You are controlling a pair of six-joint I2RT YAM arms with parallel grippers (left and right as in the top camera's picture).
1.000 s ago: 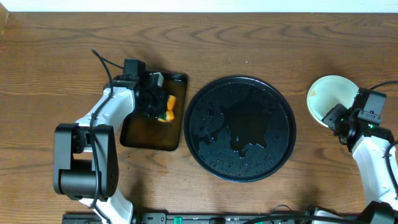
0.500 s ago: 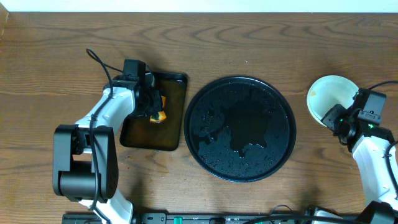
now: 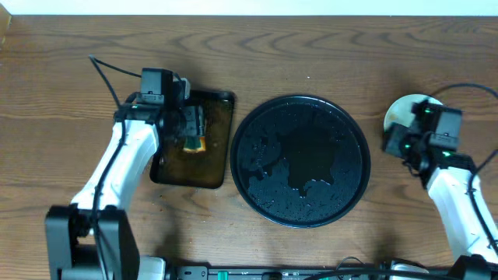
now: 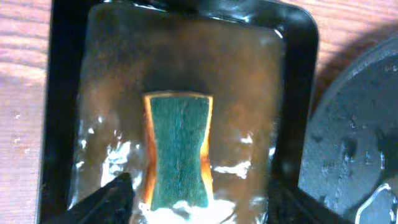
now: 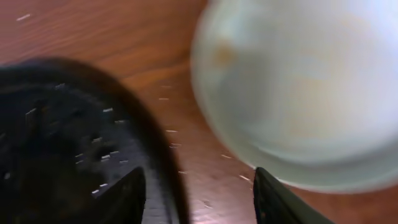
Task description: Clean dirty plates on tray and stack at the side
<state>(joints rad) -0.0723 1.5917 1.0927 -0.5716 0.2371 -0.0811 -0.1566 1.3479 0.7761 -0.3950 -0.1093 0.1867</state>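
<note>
The round black tray is wet and has no plate on it. Right of it, on the bare wood, lies a pale plate, half hidden under my right wrist; I cannot tell whether others lie beneath it. My right gripper hovers open between tray and plate, over bare wood. In the right wrist view the plate lies ahead on the right and the tray's rim on the left of the right gripper. My left gripper is open above a green-and-orange sponge and is not touching it.
The sponge lies in brownish water in a small dark rectangular tray left of the round tray. The left gripper hangs over that tray. A cable loops up from the left wrist. Brown wood tabletop lies all around.
The left gripper opened and let go of the sponge, which now lies in the small tray. The right gripper drew back slightly leftward from the plate's edge and widened.
</note>
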